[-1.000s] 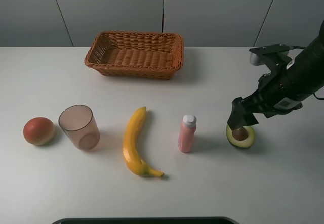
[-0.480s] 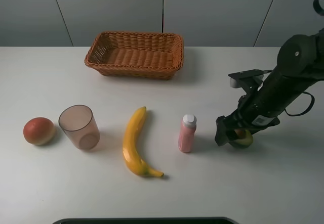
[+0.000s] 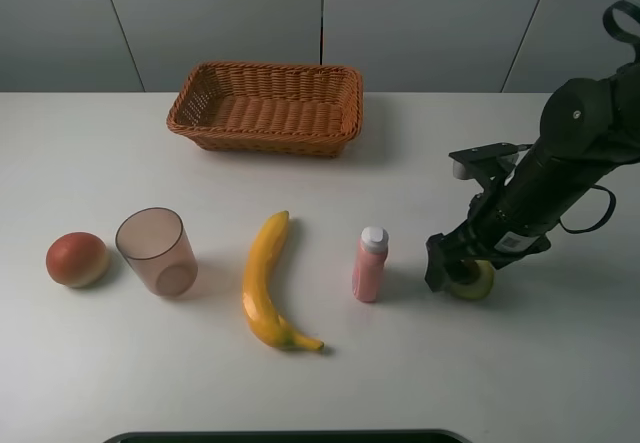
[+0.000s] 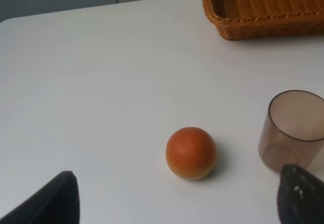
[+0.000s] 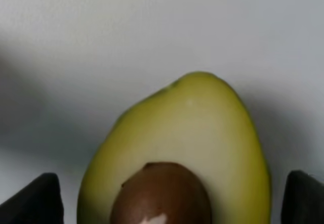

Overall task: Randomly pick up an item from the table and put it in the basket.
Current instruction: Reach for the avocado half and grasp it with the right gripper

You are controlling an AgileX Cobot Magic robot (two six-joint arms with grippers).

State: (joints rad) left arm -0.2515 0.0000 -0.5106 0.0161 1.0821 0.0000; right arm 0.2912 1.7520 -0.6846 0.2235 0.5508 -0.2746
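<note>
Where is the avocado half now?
In the exterior high view the avocado half lies on the table at right, just right of the pink bottle, under the right claw.

No text, number or brand can be read in any view. A small white sticker (image 3: 513, 242) sits on the right arm near its wrist — its marks are too small to make out. The pink bottle (image 3: 369, 266) shows a plain side — nothing legible.
</note>
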